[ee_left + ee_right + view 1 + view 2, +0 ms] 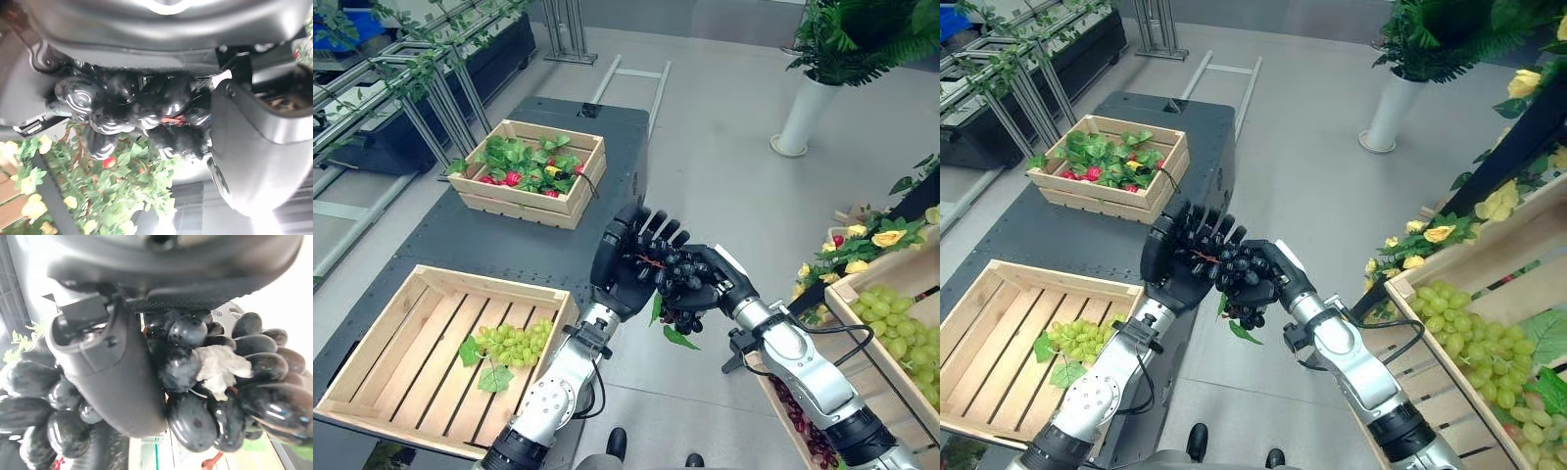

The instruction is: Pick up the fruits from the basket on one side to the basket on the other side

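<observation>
Holding dark grape bunch (677,284) btwn hands | R hand (713,276) curled round it | L hand (625,262) fingers still bent, palm against bunch

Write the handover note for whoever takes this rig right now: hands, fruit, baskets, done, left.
Right hand: shut on the dark grape bunch, held in mid-air between the baskets.
Left hand: starting to open, fingers still bent, palm against the bunch.
Left basket: one green grape bunch still in it.
Right basket: green grapes in it.
Done: one green bunch moved.
Left: pass the dark bunch to the right hand, place it in the right basket, then move the rest.
</observation>
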You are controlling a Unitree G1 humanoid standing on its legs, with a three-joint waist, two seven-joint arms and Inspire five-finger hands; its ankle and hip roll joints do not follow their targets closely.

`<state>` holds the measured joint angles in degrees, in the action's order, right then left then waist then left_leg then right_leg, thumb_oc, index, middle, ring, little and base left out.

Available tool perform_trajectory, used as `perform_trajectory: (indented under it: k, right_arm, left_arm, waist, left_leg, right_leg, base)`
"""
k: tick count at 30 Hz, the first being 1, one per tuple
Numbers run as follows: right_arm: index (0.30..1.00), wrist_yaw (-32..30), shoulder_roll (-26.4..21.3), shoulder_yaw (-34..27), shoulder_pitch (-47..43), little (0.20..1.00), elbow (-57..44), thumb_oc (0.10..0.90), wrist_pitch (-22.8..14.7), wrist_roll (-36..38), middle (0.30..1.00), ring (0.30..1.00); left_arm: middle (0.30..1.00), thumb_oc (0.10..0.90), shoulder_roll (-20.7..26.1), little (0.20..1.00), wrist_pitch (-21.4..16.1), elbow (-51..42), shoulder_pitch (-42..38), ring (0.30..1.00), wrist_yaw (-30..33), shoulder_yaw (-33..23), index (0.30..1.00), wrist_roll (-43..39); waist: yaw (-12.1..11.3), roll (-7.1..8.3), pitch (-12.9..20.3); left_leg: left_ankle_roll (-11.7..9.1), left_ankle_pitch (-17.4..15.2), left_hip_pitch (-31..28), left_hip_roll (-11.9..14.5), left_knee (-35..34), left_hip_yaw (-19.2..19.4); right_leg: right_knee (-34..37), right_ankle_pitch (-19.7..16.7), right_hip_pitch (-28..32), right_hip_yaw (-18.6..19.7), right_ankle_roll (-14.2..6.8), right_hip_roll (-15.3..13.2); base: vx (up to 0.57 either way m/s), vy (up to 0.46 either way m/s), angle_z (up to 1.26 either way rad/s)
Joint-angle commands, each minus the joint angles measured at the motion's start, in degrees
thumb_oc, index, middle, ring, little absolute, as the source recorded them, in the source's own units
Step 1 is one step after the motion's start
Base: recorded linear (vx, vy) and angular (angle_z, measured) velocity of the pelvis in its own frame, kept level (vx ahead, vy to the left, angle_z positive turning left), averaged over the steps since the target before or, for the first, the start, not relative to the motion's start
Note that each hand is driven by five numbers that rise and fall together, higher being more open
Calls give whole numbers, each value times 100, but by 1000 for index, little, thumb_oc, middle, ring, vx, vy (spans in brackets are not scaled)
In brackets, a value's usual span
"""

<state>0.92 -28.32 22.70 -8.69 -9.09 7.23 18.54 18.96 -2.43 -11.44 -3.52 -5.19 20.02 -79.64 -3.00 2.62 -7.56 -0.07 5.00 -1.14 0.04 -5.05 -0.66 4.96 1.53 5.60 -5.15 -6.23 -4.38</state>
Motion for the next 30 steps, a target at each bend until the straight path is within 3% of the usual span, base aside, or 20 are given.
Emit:
perform_trajectory:
  k: [1, 6, 7, 9, 11, 13, 16, 21, 25, 28, 30]
  right_arm:
    - [300, -175, 132, -494, 121, 300, -436, 400, -964, 172, 300, 300]
    - [300, -111, 164, -631, 262, 300, -413, 400, -935, 220, 300, 300]
    - [300, -131, 182, -648, 334, 300, -369, 400, -924, 207, 300, 300]
    - [300, -134, 192, -659, 362, 300, -338, 400, -941, 199, 300, 300]
    - [300, -174, 232, -669, 428, 300, -307, 400, -940, 221, 300, 300]
    - [300, -282, 250, -666, 437, 300, -222, 400, -835, 238, 300, 300]
    - [300, -366, 263, -646, 496, 300, -94, 400, -760, 300, 300, 300]
    - [300, -493, 341, -576, 668, 300, 84, 400, -814, 296, 300, 300]
    - [300, -656, 390, -447, 629, 300, 494, 400, -1100, 415, 300, 300]
    - [300, -759, 300, -317, 190, 300, 889, 400, -1547, 597, 300, 300]
    - [300, -802, 303, -305, -4, 300, 1067, 400, -1667, 713, 300, 300]
  left_arm:
    - [900, 800, -177, 900, -897, -318, -471, 900, -187, -627, 900, 351]
    - [900, 800, -101, 900, -1397, -249, -454, 900, 93, -1011, 900, 931]
    - [900, 800, -39, 900, -1722, -205, -446, 900, 356, -1157, 900, 1452]
    - [900, 800, -17, 900, -1819, -198, -435, 900, 511, -1224, 900, 1711]
    - [900, 800, 90, 900, -2075, -122, -416, 900, 951, -1361, 900, 2623]
    - [900, 800, 247, 900, -2235, -44, -412, 900, 1545, -1517, 900, 4032]
    - [900, 800, 470, 900, -2247, 55, -427, 900, 1905, -1645, 900, 4998]
    - [900, 800, 544, 900, -2208, 126, -369, 900, 1782, -1700, 900, 5180]
    - [900, 800, 604, 900, -2382, 74, -356, 900, 1700, -1481, 900, 5511]
    - [900, 800, 744, 900, -2767, 181, -745, 900, 1830, -1197, 900, 5725]
    - [900, 800, 744, 900, -2808, 259, -965, 900, 1771, -1091, 900, 5592]
  waist:
    - [65, -25, 805]
    - [93, -42, 794]
    - [105, -49, 789]
    - [109, -52, 787]
    - [114, -62, 778]
    - [118, -64, 760]
    - [133, -79, 747]
    - [180, -91, 695]
    - [231, -143, 368]
    - [279, -172, -248]
    - [311, -182, -528]
  left_leg:
    - [244, -378, 26, -263, 5, -99]
    - [246, -380, 18, -267, 5, -96]
    - [247, -379, 20, -271, 5, -95]
    - [246, -382, 17, -269, 5, -93]
    - [241, -386, 10, -270, 5, -93]
    - [239, -397, -7, -271, 5, -94]
    - [245, -412, -26, -281, 5, -104]
    - [265, -441, -55, -292, 5, -56]
    - [314, -488, 64, -348, 249, 96]
    - [308, -623, 778, -487, 1174, 145]
    - [297, -675, 1084, -524, 1576, 137]
  right_leg:
    - [4, -581, -439, 62, 154, 146]
    - [4, -586, -449, 130, 159, 160]
    - [4, -585, -461, 152, 160, 159]
    - [4, -577, -458, 152, 164, 159]
    - [4, -563, -444, 146, 169, 159]
    - [4, -539, -413, 124, 176, 163]
    - [-22, -491, -382, 97, 183, 179]
    - [-75, -441, -400, 106, 201, 210]
    - [-511, -282, -670, 241, 269, 322]
    - [-1319, -98, -1312, 292, 363, 417]
    - [-1674, -46, -1596, 275, 392, 427]
  base:
    - [-30, 24, -8]
    - [-19, 17, -15]
    - [-20, 12, -9]
    - [-14, 9, -14]
    - [-11, 4, -11]
    - [0, 0, 0]
    - [0, 0, 0]
    - [0, 0, 0]
    - [-85, -16, -13]
    - [-328, -17, -29]
    - [-211, -20, -28]
